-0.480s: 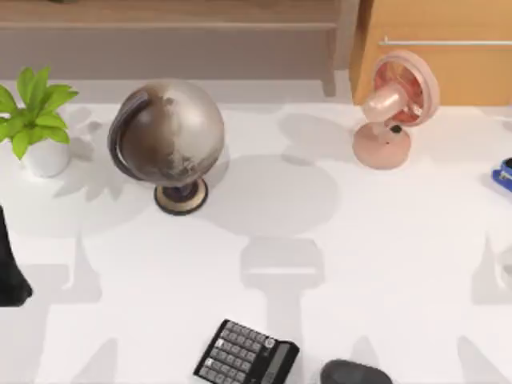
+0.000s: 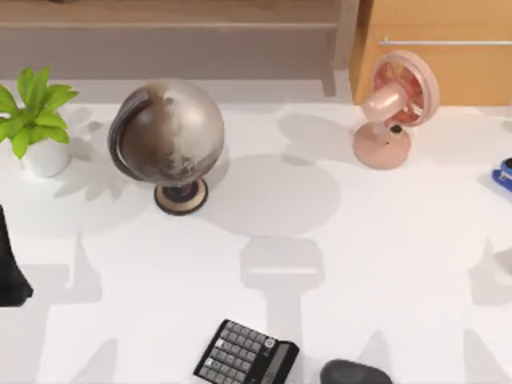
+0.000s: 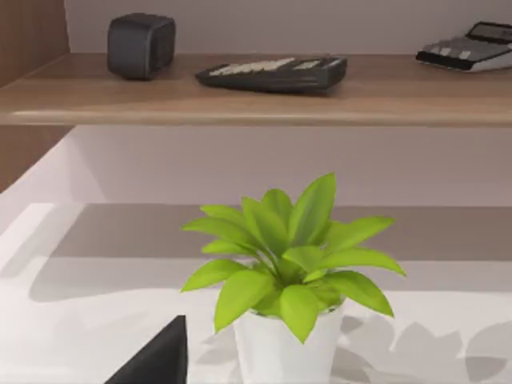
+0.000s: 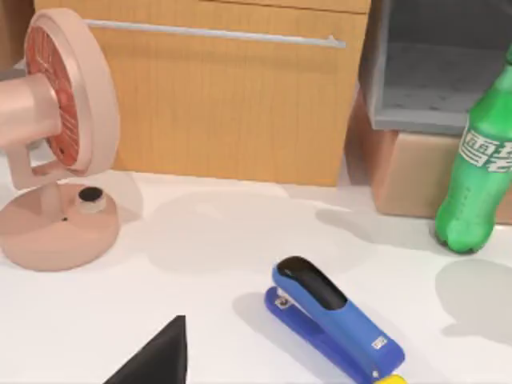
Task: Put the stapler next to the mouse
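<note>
Stapler (image 2: 503, 175) lies at the 3 o'clock edge of the worktop (image 2: 336, 240), partly cut off by the top view's border. In the right wrist view the stapler (image 4: 332, 324) lies flat on the white surface, blue body with a black top strip, and a dark corner of the right tool (image 4: 156, 360) shows near it, apart from it; cannot tell whether that tool is released or clenched. Mouse (image 2: 356, 373) sits at about 5 o'clock on the worktop, just beside the calculator (image 2: 246, 354) at 6 o'clock. Stapler and mouse are well apart.

Left arm (image 2: 10, 268) is parked at the 9 o'clock edge; a dark part of the left tool (image 3: 156, 364) shows beside the plant (image 3: 292, 264); its state cannot be told.

Globe (image 2: 166, 142) stands at 11 o'clock, fan (image 2: 394, 108) at 1 o'clock, plant (image 2: 36, 120) at 10 o'clock. A green bottle (image 4: 478, 172) stands beyond the stapler.
</note>
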